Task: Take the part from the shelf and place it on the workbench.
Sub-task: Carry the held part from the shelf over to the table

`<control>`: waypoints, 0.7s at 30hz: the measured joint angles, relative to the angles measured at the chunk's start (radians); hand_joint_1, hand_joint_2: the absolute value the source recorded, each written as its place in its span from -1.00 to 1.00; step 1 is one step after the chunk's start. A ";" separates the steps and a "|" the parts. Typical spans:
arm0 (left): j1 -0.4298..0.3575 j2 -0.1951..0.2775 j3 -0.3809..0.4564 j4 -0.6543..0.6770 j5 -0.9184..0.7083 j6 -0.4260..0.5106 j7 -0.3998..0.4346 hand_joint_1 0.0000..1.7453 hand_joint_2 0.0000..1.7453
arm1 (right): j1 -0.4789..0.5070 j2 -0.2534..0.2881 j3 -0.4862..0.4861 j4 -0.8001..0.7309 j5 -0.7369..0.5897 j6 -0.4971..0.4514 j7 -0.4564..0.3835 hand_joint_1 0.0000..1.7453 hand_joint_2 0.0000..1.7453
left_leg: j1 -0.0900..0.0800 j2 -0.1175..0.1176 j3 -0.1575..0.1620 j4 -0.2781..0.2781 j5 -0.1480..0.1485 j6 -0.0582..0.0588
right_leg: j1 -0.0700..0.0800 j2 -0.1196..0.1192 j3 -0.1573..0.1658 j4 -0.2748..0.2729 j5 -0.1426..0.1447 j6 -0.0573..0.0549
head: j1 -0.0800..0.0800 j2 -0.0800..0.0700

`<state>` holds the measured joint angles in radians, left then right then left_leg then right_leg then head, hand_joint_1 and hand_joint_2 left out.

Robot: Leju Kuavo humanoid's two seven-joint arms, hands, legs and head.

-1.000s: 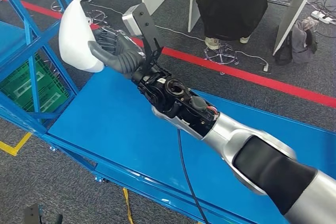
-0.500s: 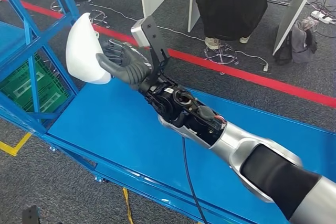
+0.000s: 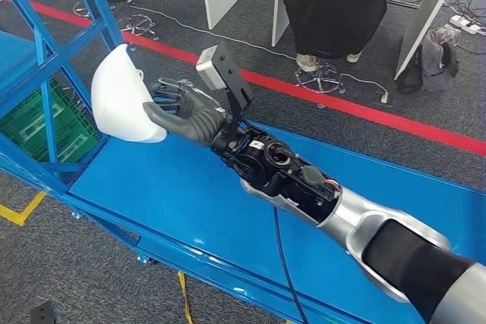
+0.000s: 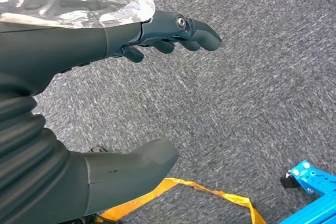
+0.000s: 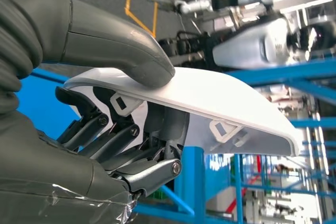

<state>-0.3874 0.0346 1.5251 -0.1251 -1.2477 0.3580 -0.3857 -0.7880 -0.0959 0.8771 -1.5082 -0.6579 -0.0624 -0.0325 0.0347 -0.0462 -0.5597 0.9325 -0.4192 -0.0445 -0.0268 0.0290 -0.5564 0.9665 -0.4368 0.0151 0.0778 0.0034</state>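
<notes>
While your right hand (image 3: 192,115) clamps the white curved plastic shell part (image 3: 121,96) above the blue worktop (image 3: 171,187), your left hand (image 4: 118,98) hangs open over grey carpet (image 4: 245,93).

Right arm: silver with a black sleeve, stretched forward and leftward.
Right hand (image 3: 189,115): dark grey, thumb on top and fingers (image 5: 118,140) underneath, pinching a white curved plastic shell part (image 3: 120,96).
Left hand (image 4: 79,103): hanging, fingers slightly curled, holding nothing.
</notes>
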 joint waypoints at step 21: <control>0.003 0.008 0.000 0.000 -0.015 -0.003 0.007 -1.00 1.00 | 0.215 -0.084 -0.015 -0.235 0.142 0.025 -0.020 1.00 1.00 | 0.000 0.000 0.000 0.000 0.000 0.000 | 0.000 0.000 0.000 0.000 -0.001 0.001 | 0.000 0.000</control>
<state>-0.3839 0.0422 1.5251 -0.1251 -1.2623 0.3554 -0.3790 -0.5731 -0.1804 0.8623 -1.7433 -0.5159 -0.0371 -0.0528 0.0347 -0.0463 -0.5599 0.9324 -0.4196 -0.0443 -0.0269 0.0288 -0.5564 0.9664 -0.4373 0.0157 0.0778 0.0034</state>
